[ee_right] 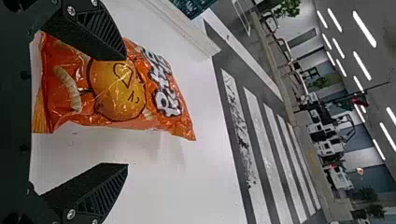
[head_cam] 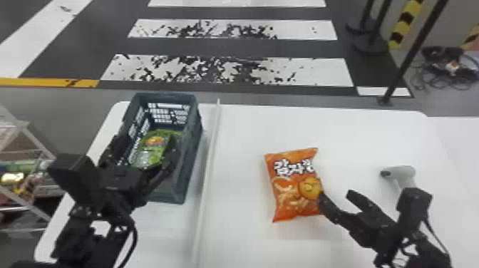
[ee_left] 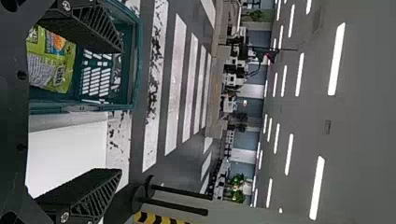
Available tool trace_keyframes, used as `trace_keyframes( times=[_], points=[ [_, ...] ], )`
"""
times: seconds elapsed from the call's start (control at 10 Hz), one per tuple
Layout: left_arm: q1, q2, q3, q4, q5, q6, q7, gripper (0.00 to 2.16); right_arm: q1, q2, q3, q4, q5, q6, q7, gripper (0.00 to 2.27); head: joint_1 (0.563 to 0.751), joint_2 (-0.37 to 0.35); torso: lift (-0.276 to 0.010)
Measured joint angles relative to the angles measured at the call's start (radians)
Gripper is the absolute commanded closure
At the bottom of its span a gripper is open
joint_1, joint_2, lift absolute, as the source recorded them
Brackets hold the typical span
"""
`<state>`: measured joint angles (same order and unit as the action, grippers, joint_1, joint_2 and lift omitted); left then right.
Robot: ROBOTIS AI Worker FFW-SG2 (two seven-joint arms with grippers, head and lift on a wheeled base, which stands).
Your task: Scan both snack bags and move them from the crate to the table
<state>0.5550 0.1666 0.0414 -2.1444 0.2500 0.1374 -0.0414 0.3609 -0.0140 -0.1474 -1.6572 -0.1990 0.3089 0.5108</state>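
Orange bag [head_cam: 294, 185]: long axis near to far, lettered end away from me. My left gripper [head_cam: 145, 148] and right gripper [head_cam: 335, 194]: fingers spread, empty.

Bold white lettering, outlined in black, runs across the far end of the glossy orange snack bag [head_cam: 290, 189] — the shiny green plastic snack bag [ee_left: 51, 63] seems to bear print, too blurred to read.
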Motion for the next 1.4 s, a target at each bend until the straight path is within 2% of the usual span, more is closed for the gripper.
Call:
trace_keyframes(
  times=[0.2,0.4,0.5,0.7,0.8,1.2,1.4],
  points=[
    [0.0,-0.012,0.0,0.01,-0.001,-0.003,-0.005,0.09,-0.027,-0.02,0.027,0.014,0.033,0.082,0.017,0.12,0.695,0.076,-0.037],
    [0.009,-0.013,0.013,0.016,-0.001,-0.01,-0.005,0.09,-0.041,-0.027,0.039,0.029,0.05,0.091,0.029,0.4,0.695,0.09,-0.037],
    [0.012,-0.013,0.017,0.017,0.0,-0.012,-0.005,0.09,-0.052,-0.028,0.041,0.046,0.053,0.092,0.031,0.45,0.695,0.098,-0.037],
    [0.017,-0.013,0.02,0.029,0.001,-0.018,-0.006,0.09,-0.062,-0.03,0.041,0.06,0.07,0.099,0.039,2.17,0.695,0.101,-0.037],
    [0.021,-0.013,0.023,0.031,0.003,-0.022,-0.006,0.09,-0.064,-0.031,0.04,0.06,0.08,0.106,0.039,2.25,0.695,0.101,-0.037],
    [0.024,-0.015,0.022,0.03,0.008,-0.025,-0.006,0.09,-0.057,-0.035,0.036,0.042,0.117,0.1,0.104,2.25,0.695,0.107,-0.037],
    [0.028,-0.015,0.023,0.032,0.009,-0.026,-0.006,0.09,-0.035,-0.031,0.028,-0.01,0.117,0.082,0.064,2.25,0.695,0.095,-0.037]
  ],
)
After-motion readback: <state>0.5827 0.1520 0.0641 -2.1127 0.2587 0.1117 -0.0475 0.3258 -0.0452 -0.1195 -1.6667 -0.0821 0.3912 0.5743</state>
